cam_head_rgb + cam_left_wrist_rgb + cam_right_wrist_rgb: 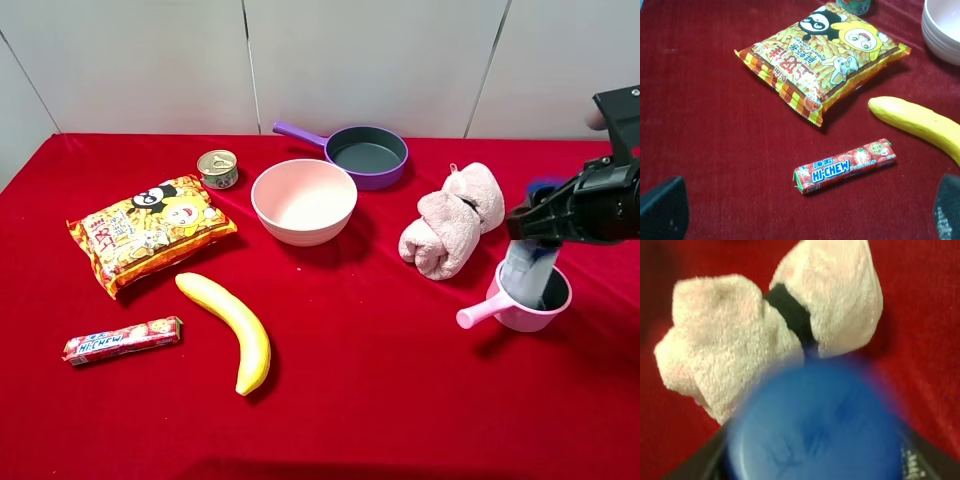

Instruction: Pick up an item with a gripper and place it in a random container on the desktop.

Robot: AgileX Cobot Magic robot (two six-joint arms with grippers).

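Near the table's point(400, 400) right edge, the bottle point(528, 268) is held by the right gripper point(545, 222), its base lowered into the pink cup point(525, 300). It is best released only once upright and seated. The left gripper's point(805, 210) tips are spread, empty

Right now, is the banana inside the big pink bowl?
No, the banana lies on the red cloth, apart from the big pink bowl, which has nothing in it.
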